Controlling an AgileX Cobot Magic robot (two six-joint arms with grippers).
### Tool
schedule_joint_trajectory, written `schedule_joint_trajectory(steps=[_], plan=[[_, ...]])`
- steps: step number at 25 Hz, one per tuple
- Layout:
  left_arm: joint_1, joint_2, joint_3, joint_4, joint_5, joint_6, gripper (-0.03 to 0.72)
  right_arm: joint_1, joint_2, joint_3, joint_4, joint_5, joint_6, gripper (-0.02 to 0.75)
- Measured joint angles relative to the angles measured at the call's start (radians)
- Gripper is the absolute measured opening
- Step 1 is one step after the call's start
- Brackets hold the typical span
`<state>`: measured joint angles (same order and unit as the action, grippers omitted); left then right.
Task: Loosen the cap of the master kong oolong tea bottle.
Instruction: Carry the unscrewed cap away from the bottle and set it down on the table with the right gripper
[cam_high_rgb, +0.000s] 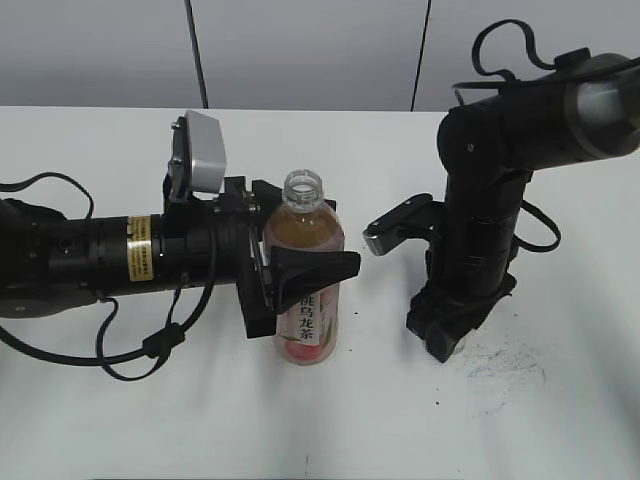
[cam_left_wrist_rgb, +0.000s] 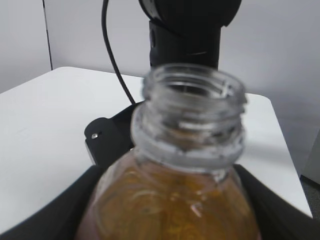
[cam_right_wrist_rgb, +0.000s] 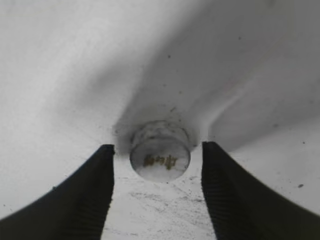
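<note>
We see the right gripper (cam_right_wrist_rgb: 157, 165) pointing straight down at the table (cam_high_rgb: 120, 420), its two dark ribbed fingers (cam_right_wrist_rgb: 90, 195) parted, one at nine o'clock and one at three o'clock of the cap (cam_right_wrist_rgb: 160, 159). The cap lies on the table surface with its printed top facing up; a narrow strip of bare table shows on each side between it and the fingers, so the gripper stands open around it without touching. In the exterior view the right gripper (cam_high_rgb: 445, 335) sits low on the white table, at three o'clock of the master kong oolong tea bottle (cam_high_rgb: 307, 275) and well apart from it, with scuffed open table beyond it toward four o'clock.

The left gripper (cam_high_rgb: 290, 270) reaches in horizontally from nine o'clock and is clamped on the bottle's body, one finger in front of the label. The bottle stands upright, long axis vertical, its uncapped threaded neck (cam_left_wrist_rgb: 192, 107) pointing to twelve o'clock. Amber tea fills it to the shoulder. Open table lies toward six o'clock; the table's far edge meets the grey wall (cam_high_rgb: 100, 50) at twelve o'clock.
</note>
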<state>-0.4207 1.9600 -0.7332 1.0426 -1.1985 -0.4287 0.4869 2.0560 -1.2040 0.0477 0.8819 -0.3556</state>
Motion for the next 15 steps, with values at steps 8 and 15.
schedule_joint_trajectory(steps=[8, 15], plan=[[0.000, 0.000, 0.000, 0.000, -0.001, 0.000, 0.446, -0.001, -0.031, 0.000, -0.038, 0.105, 0.122, 0.538], [0.000, 0.000, 0.000, 0.002, -0.001, 0.000, 0.450, -0.001, -0.172, -0.001, -0.039, 0.106, 0.156, 0.535]])
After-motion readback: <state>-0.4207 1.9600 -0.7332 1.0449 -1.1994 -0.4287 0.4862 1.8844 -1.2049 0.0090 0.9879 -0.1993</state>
